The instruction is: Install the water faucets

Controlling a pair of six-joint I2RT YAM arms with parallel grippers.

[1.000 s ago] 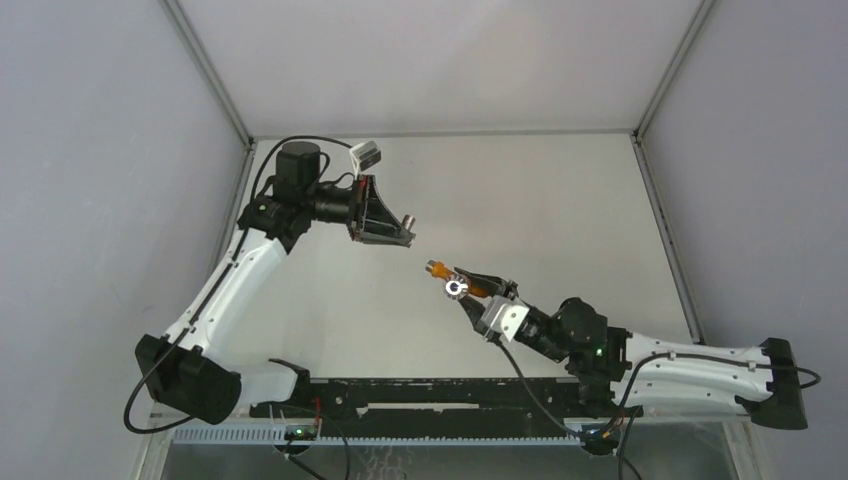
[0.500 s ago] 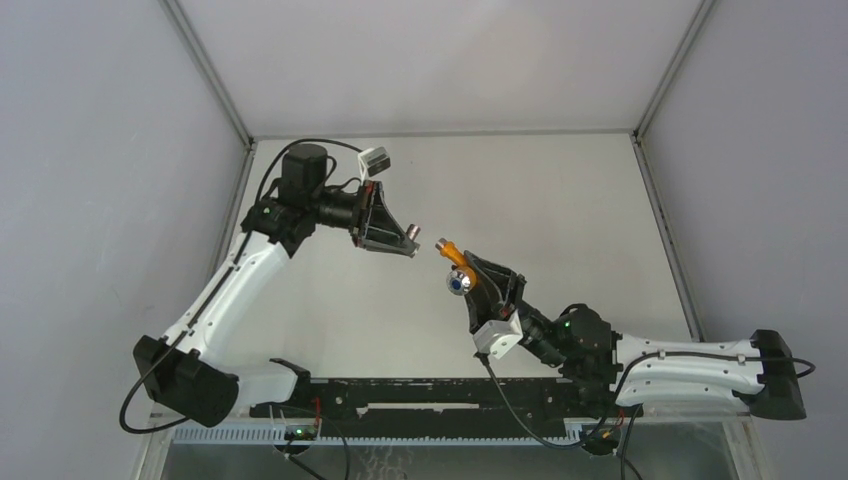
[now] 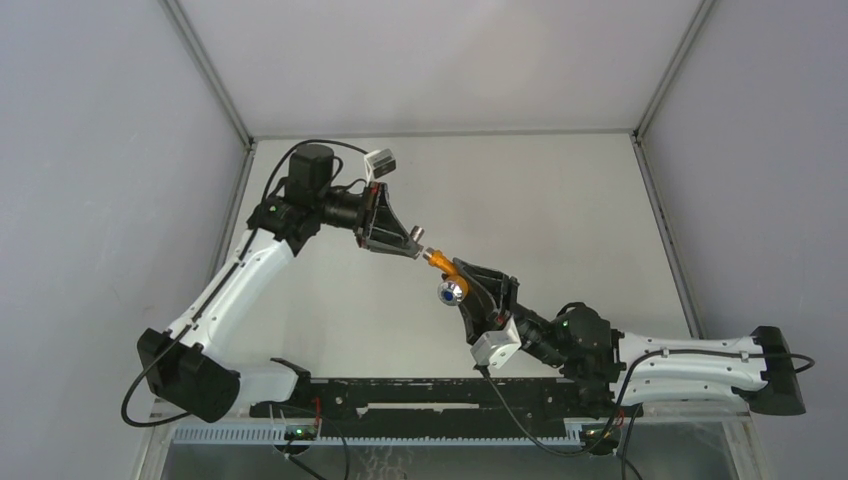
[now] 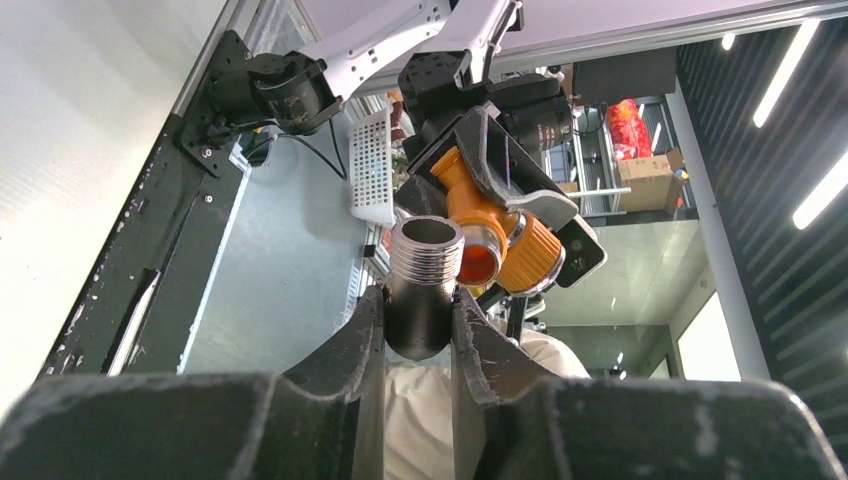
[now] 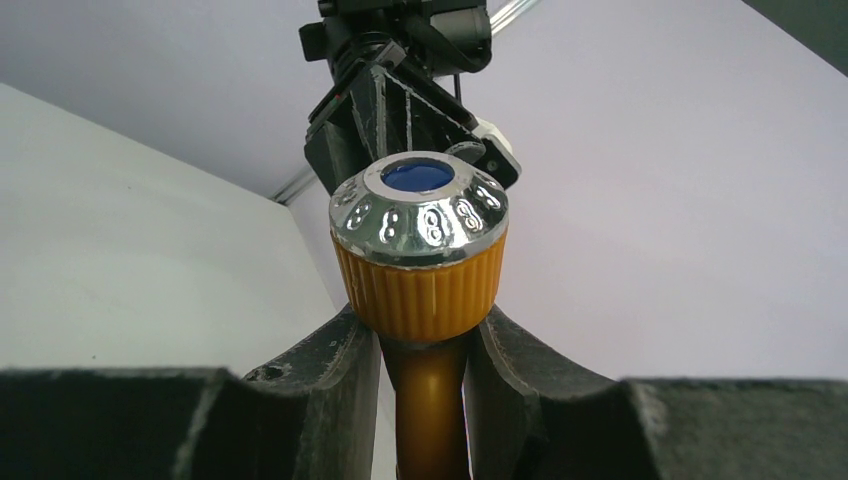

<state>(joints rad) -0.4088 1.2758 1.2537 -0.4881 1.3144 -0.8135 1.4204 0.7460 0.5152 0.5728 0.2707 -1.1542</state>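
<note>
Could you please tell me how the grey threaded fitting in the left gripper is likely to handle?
The fitting looks like rigid metal, so probably stiff and heavy for its size. Its round, smooth body, pinched by the left gripper, could slip or roll if released.

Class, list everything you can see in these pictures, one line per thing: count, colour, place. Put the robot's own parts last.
tap: one, orange with a silvery, blue-centred knob, held above the table in the right hand.
fitting: one, grey threaded metal, held in the left hand, right by the tap's open end.
table: one, white, under both arms.
walls: grey, around the table.
rail: one, black, along the near edge.
left arm: one, white and black, reaching in from the left.
right arm: one, white and black, reaching in from the right.
left hand: one, black, shut on the fitting.
right hand: one, black, shut on the tap.
</note>
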